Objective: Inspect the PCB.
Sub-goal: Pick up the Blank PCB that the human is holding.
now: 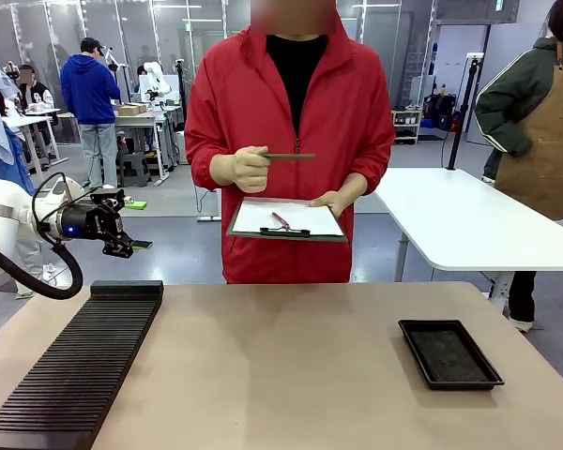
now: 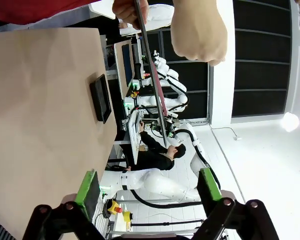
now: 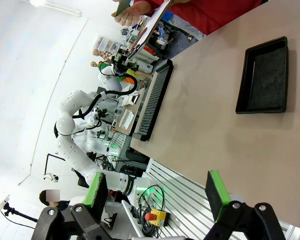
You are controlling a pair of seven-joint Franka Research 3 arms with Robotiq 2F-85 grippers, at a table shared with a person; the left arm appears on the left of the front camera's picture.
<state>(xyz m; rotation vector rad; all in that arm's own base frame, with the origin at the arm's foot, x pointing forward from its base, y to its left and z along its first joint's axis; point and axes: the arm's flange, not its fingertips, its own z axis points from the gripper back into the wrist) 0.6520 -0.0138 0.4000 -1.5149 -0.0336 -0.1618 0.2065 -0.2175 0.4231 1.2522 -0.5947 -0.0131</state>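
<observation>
green pads (image 2: 88, 190) stand wide apart and empty on your left gripper (image 2: 147, 192) and right gripper (image 3: 156, 194). the pcb (image 1: 291, 156) is edge-on in the person's hand (image 1: 248, 170), above the clipboard (image 1: 291, 218); reaching in now could knock it from that light pinch.

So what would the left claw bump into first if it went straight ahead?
Probably the clipboard the person holds out: its thin edge crosses right ahead of the left claw. Depth is hard to tell.
</observation>
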